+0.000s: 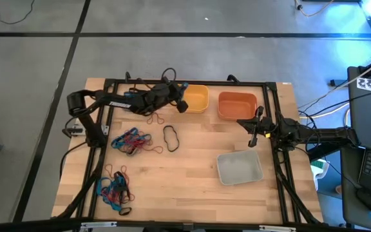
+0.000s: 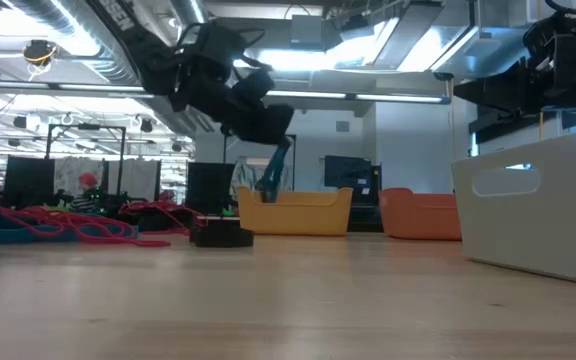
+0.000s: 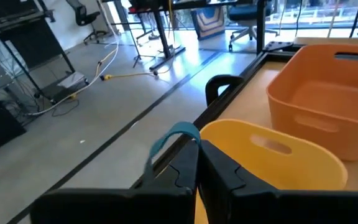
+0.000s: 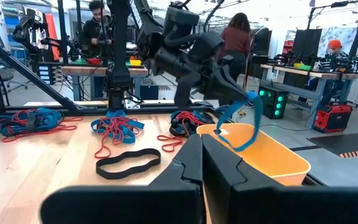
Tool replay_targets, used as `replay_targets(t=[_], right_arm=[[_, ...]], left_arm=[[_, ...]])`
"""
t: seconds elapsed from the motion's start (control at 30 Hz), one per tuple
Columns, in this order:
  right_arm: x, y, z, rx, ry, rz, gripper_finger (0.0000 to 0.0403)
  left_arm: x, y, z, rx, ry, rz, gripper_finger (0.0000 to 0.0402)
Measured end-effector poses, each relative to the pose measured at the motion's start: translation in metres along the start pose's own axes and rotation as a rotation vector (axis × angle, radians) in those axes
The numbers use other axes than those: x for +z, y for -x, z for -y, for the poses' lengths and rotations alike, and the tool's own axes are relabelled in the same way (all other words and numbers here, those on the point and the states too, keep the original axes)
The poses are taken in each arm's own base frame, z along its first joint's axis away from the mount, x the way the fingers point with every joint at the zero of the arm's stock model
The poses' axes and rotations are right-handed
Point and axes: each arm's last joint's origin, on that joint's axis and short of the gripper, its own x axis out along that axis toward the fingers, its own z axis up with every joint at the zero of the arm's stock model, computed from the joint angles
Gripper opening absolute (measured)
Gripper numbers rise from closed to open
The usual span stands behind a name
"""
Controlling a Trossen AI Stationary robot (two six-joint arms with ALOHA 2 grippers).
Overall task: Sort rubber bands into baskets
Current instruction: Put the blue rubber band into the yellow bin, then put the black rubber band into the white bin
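Wooden tabletop [image 1: 192,174] fills mid-frame; my left gripper [image 1: 180,103], jaws pinched on a blue rubber band [image 4: 241,124], hangs at the yellow basket's [image 1: 197,98] left rim. I judge the drop lies just rightward. My right gripper [image 1: 252,136] waits closed.

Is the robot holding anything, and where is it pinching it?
The left gripper pinches a blue rubber band at one end, above the yellow basket. The right gripper holds nothing.
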Motion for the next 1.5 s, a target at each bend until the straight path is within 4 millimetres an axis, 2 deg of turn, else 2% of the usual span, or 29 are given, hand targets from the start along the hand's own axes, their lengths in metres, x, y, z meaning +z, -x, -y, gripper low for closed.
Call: replay_targets(t=[0.13,0.4,0.6,0.8,1.07,1.27,1.5], right_arm=[[-0.001,0.0,0.0,0.0,0.002,-0.007,0.0005],[-0.001,0.0,0.0,0.0,0.002,-0.008,0.0005],[-0.002,0.0,0.0,0.002,0.006,-0.024,0.0005],[-0.002,0.0,0.0,0.001,0.006,-0.024,0.0005],[-0.002,0.0,0.0,0.001,0.006,-0.023,0.0005],[-0.002,0.0,0.0,0.001,0.005,-0.022,0.0005],[-0.002,0.0,0.0,0.001,0.005,-0.022,0.0005]], left_arm=[[-0.003,-0.001,-0.001,0.001,-0.006,-0.019,0.0015],[-0.013,0.001,0.0,-0.015,-0.063,-0.126,0.0101],[-0.009,0.012,-0.001,-0.033,-0.098,-0.193,0.0128],[0.005,0.037,0.001,-0.076,-0.137,-0.236,0.0129],[0.022,0.09,0.012,-0.177,-0.159,-0.314,0.0129],[0.019,0.119,0.034,-0.301,-0.226,-0.385,0.0129],[0.006,0.133,0.064,-0.496,-0.266,-0.46,0.0129]])
